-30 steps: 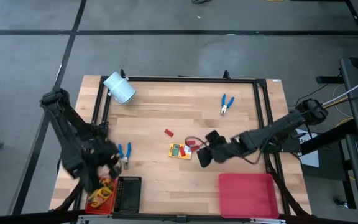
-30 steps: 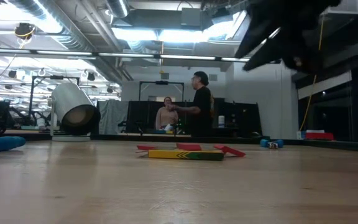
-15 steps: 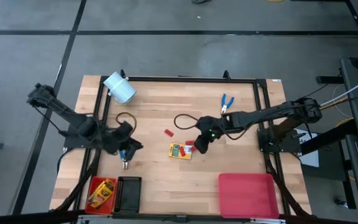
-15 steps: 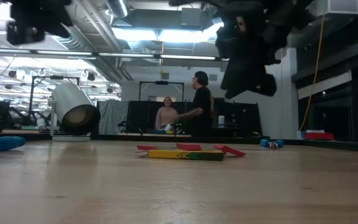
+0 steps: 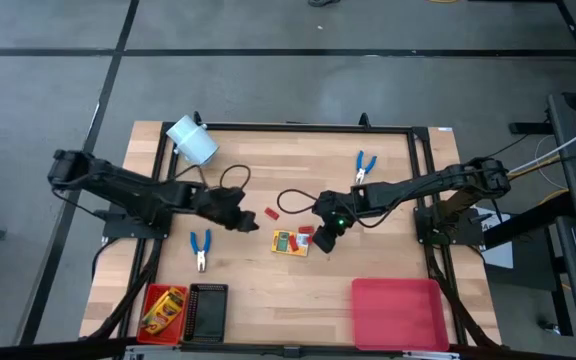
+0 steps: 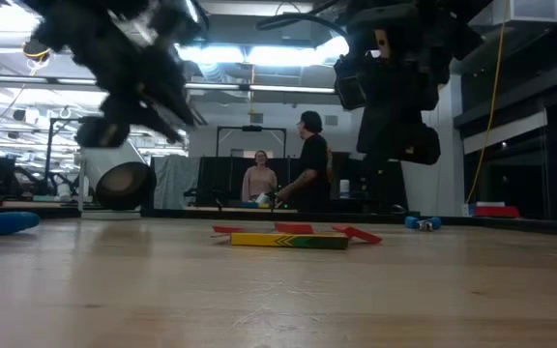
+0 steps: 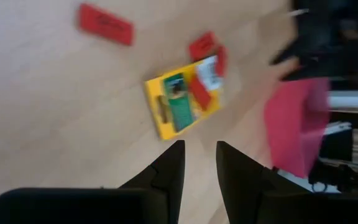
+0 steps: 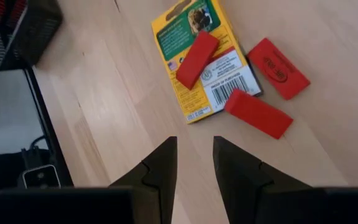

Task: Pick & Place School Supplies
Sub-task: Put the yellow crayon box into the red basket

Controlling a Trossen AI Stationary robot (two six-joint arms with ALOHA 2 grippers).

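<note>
A yellow-and-green crayon box lies flat on the wooden table near its middle. One red piece lies on top of it, and two more lie at its edge. A lone red piece lies to its far left. My right gripper hovers open just right of the box. My left gripper hovers open to the box's left, nothing between its fingers. Blue-handled pliers lie near the left, another pair at the far right. A second crayon box lies in the small red tray.
A pale cylinder lies at the far left corner. A small red tray and a black tray stand at the near left, a large red tray at the near right. People stand in the room beyond the table.
My left gripper has swung from above the near-left trays toward the table's middle, past the pliers, and turned to face the crayon box. My right gripper has come down and shifted a little toward the far edge beside the box. Nothing on the table has moved.
</note>
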